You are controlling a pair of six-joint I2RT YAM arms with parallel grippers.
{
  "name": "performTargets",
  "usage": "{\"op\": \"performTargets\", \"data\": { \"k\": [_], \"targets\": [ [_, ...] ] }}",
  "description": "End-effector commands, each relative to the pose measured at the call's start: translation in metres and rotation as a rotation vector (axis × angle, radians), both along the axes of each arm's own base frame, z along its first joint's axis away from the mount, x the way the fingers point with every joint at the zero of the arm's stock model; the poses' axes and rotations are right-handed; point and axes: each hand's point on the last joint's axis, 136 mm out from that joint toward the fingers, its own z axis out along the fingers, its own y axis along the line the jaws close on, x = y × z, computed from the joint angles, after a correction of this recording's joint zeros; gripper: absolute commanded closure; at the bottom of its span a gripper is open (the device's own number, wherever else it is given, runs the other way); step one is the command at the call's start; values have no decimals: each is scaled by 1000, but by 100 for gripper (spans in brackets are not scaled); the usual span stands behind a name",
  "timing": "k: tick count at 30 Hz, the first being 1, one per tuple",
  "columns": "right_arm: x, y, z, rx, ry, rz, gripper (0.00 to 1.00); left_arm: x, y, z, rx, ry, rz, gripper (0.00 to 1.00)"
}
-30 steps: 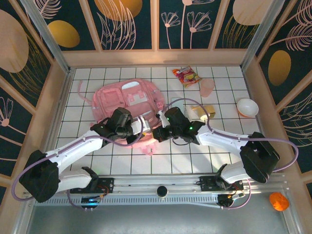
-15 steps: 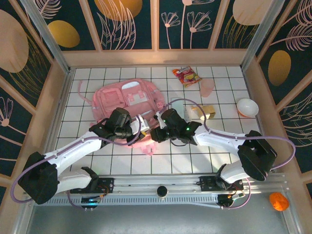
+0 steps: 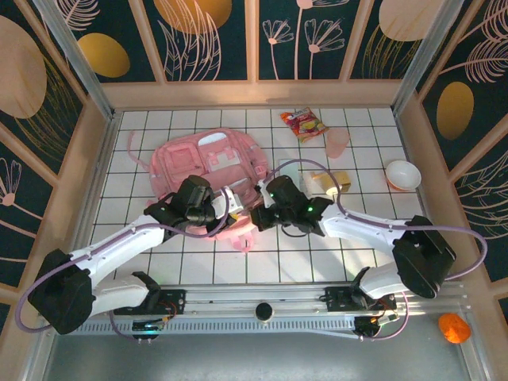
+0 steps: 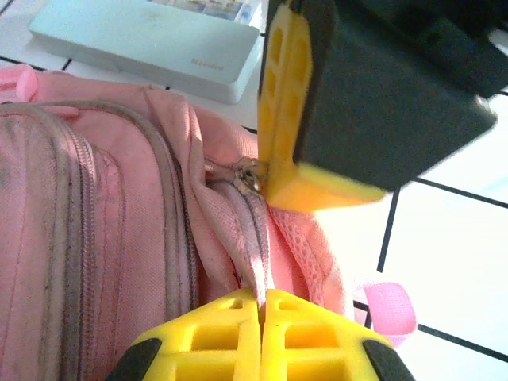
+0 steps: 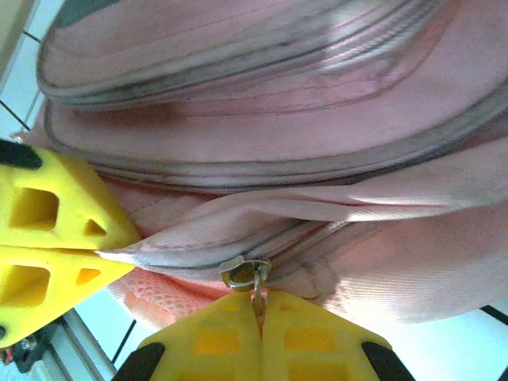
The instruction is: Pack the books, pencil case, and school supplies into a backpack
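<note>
Pinching the backpack, whose top points toward the arms: left gripper on fabric, right gripper on zipper pull.

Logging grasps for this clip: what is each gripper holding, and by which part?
The left gripper pinches the backpack by the fabric beside its zipper; the right gripper pinches the zipper pull.
</note>
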Motion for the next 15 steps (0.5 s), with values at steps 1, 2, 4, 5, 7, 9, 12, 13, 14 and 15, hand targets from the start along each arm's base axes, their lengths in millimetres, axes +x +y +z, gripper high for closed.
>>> {"op": "performTargets", "data": {
  "k": [1,2,4,5,7,9,12,13,14,15],
  "targets": [
    [20,-44,-15,-94,-9,-101,100,-2,5,15,5,-70,-29,100],
    [24,-47,-13,-88,-13,-105,100,-3,7,15,18,-79,-28,100],
    [31,-51,-9,-82,-27,-107,100,-4,14,14,48,-91,-22,100],
    [35,-51,-7,-80,-37,-106,100,-4,17,13,63,-97,-18,100],
    [40,-52,-6,-81,-49,-103,100,-6,21,12,86,-99,-21,100],
    [45,-51,-3,-78,-60,-98,100,-13,23,10,94,-88,-50,100],
    [44,-40,4,-38,-59,-59,100,-24,24,8,107,-69,-99,100],
    [40,-32,10,-12,-62,-34,100,-24,25,9,111,-68,-91,100],
    [36,-25,16,7,-72,-11,100,-22,26,11,109,-70,-77,95],
    [29,-18,21,21,-81,17,100,-17,25,15,98,-75,-53,78]
  ]
}}
